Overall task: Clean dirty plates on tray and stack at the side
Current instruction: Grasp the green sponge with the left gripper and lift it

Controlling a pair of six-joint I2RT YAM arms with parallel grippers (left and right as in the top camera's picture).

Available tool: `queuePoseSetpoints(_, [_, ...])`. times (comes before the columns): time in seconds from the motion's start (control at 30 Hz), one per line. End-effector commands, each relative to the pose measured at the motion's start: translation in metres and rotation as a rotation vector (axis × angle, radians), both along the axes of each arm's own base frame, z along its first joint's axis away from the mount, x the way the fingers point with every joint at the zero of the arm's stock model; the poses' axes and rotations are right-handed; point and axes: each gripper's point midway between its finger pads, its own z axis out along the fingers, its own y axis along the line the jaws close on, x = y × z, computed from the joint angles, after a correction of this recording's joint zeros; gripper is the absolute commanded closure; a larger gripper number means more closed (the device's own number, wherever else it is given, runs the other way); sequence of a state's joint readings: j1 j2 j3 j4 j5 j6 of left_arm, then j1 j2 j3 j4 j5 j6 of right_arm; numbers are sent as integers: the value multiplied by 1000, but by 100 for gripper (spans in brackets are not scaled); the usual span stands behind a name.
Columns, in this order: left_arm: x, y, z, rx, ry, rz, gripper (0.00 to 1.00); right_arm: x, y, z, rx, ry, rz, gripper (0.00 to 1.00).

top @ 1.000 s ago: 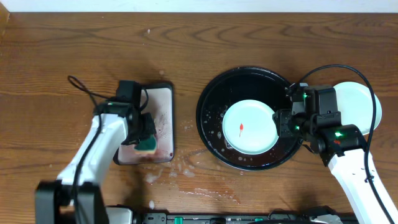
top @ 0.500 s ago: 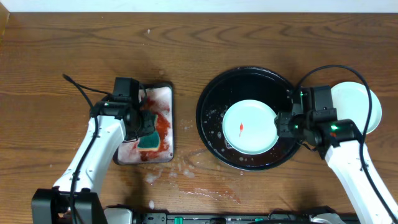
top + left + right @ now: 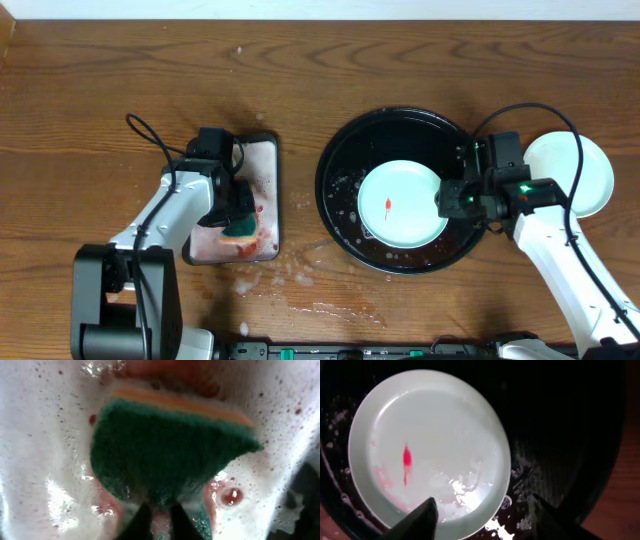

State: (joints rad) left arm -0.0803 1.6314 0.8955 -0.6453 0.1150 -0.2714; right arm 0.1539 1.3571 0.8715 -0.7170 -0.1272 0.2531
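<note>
**Tray** [image 3: 323, 190]: black, round, wet, flecked with suds. It sits right of centre on the table [image 3: 100, 90].

**Plate** [image 3: 430, 445]: mint-blue, lying flat in the middle of the tray. It carries one red smear [image 3: 407, 457] with faint pink streaks below it, so it is not clean.

**Side plate** [image 3: 585, 175]: pale and clean-looking, on the table just right of the tray. I cannot tell whether another plate lies under it.

**Right gripper** [image 3: 485, 510]: hangs over the near-right edge of the plate, jaws spread wide and holding nothing.

**Left gripper** [image 3: 161, 521]: jaws pinching the sponge across its middle, which it holds down in the silver tray [image 3: 262, 160].

**Silver tray:** holds foamy water tinted red.

**Step in hand, as I read it:** the sponge is being rinsed or loaded with suds while the right gripper waits at the dirty plate.

**Next move calls for:**
- The right jaws to close on the plate's rim and steady it.
- The sponge to cross to the black tray and wipe off the smear.
- The plate then goes onto the side plate.
</note>
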Motion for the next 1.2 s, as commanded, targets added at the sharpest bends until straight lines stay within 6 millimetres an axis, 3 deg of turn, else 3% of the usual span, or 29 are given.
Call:
queuePoseSetpoints(0.0, [-5,0,-4,-2,28,-6,92,7,-5,0,17,-6,-18,42])
queuePoseSetpoints(0.17, [3,-1,23,-4,9,-6,93,13,-10,-3,72,0,-31,42])
queuePoseSetpoints(0.37, [11,-4,65,-4,-48,-52,93,14,-2,-16,171,39,29,42])
queuePoseSetpoints(0.53, [8,-6,78,-3,-69,-67,93,11,4,-27,202,83,59,45])
queuePoseSetpoints(0.6, [5,-6,77,-3,-57,-68,92,10,4,-28,202,86,59,46])
queuePoseSetpoints(0.63, [3,-6,75,-2,-50,-67,83,10,4,-28,202,86,58,45])
queuePoseSetpoints(0.67, [1,-6,72,-2,-42,-66,65,10,4,-28,201,85,59,45])
queuePoseSetpoints(0.73, [-4,-5,65,-2,-26,-58,57,10,4,-28,201,87,58,45])
queuePoseSetpoints(1.0, [-13,-4,12,-4,-3,-18,53,9,3,-28,199,90,57,43])
queuePoseSetpoints(1.17, [-13,-4,-8,-2,32,-18,53,10,3,-28,199,90,57,43])
